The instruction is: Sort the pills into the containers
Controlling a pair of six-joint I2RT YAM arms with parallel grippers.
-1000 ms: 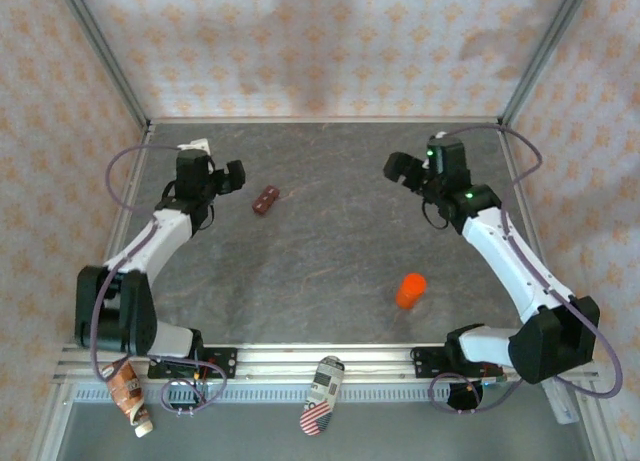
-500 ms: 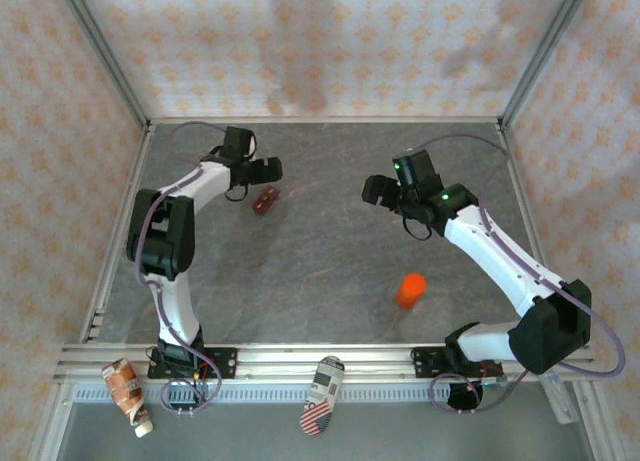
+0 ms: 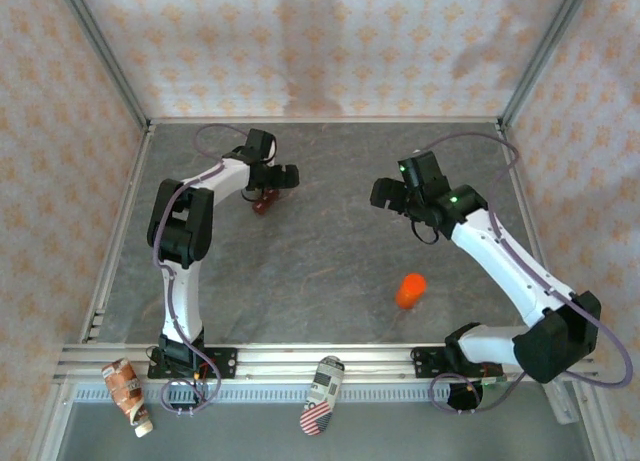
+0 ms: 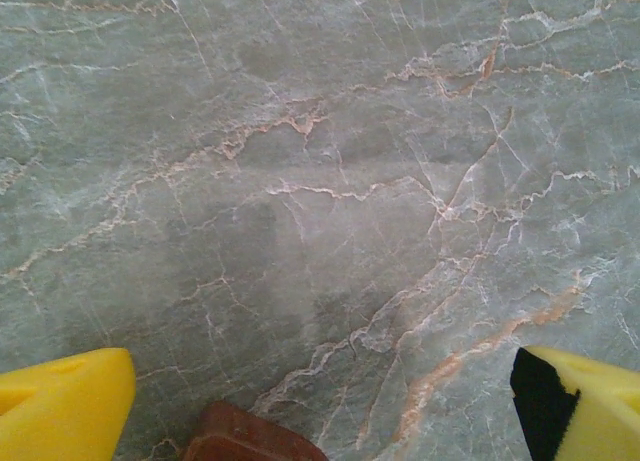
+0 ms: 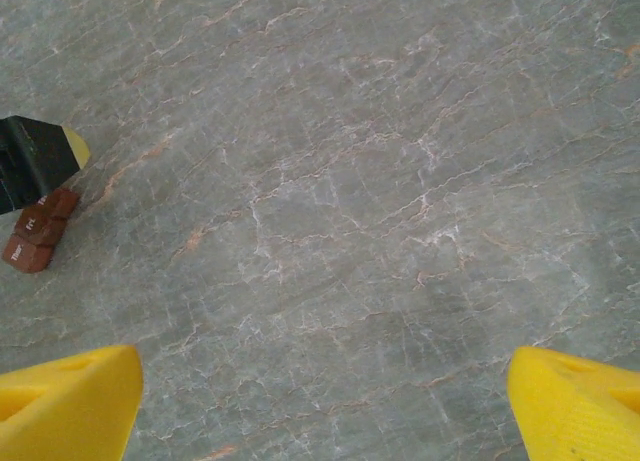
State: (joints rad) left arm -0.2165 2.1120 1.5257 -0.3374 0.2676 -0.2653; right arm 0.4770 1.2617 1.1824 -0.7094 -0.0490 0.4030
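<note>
The containers, a small dark reddish-brown oblong box [image 3: 262, 205], lie on the grey marbled table at the far left of centre. My left gripper [image 3: 277, 181] hovers just over the box's far end, open. In the left wrist view the box's end [image 4: 250, 437] pokes in at the bottom edge between the yellow fingertips [image 4: 62, 405], nearer the left one, with the left gripper [image 4: 320, 411] wide and holding nothing. My right gripper [image 3: 384, 193] stands open over bare table to the right. The right wrist view shows the box [image 5: 36, 231] far off to the left and the right gripper [image 5: 320, 406] empty. Pills are out of view.
A bright orange bottle [image 3: 409, 290] stands on the table at the near right, below the right forearm. A flag-patterned tube [image 3: 322, 394] and an orange-white packet [image 3: 128, 389] lie on the front rail. Patterned walls and metal posts close in the table.
The left arm has stretched out and swung its gripper right, from the far left to over the box. The right gripper went left, then eased back slightly. Both stayed open.
</note>
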